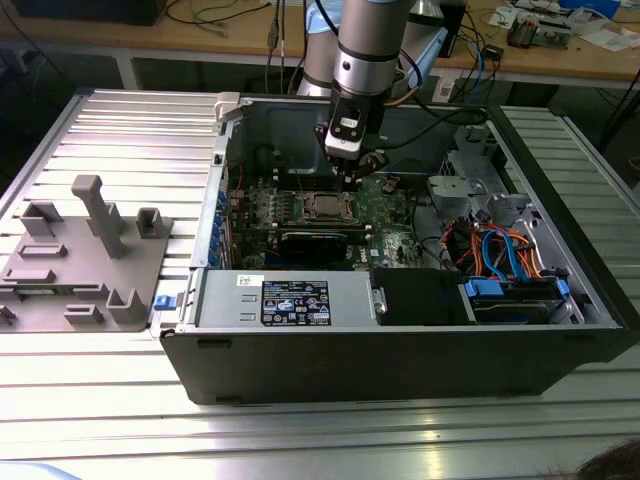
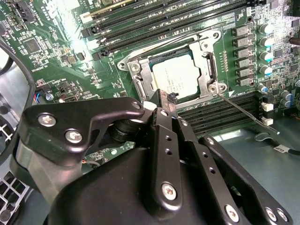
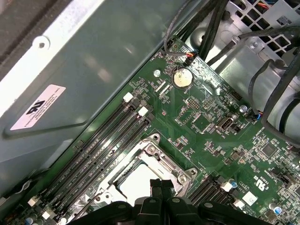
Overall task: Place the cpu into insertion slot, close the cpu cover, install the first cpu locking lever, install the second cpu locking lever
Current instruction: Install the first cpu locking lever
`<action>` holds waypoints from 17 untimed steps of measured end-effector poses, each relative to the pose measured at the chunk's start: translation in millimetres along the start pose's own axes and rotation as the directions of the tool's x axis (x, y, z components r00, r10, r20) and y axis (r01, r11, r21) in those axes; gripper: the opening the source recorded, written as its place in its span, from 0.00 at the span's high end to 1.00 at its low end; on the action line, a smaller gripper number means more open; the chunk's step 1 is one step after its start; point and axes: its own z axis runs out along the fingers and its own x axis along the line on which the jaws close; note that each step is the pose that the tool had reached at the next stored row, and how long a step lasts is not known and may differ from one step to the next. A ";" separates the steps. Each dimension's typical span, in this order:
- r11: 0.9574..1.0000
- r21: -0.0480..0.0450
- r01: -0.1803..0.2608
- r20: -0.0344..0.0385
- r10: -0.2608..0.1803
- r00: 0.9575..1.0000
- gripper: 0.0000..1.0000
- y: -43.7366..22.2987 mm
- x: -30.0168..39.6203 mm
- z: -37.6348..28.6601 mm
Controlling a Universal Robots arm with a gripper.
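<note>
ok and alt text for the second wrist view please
The black gripper hovers at the edge of the insertion slot, where the cpu lies seated, framed by the silvery cpu cover. A thin metal lever juts from one corner across the green circuit board, near dark memory slots.

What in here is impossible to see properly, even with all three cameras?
- Second wrist view: the claw hides part of the cpu and of the cpu cover.
- First wrist view: the claw covers part of the cpu.
- Exterior view: the insertion slot is too small to show whether its cover is latched.
</note>
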 end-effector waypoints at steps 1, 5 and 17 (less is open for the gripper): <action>1.000 0.000 0.002 0.000 -0.002 1.000 0.89 0.0 0.0 0.0; 1.000 0.000 0.007 0.000 -0.007 1.000 0.89 0.0 0.0 0.0; 1.000 0.001 0.020 0.001 -0.020 1.000 0.89 0.0 0.0 0.0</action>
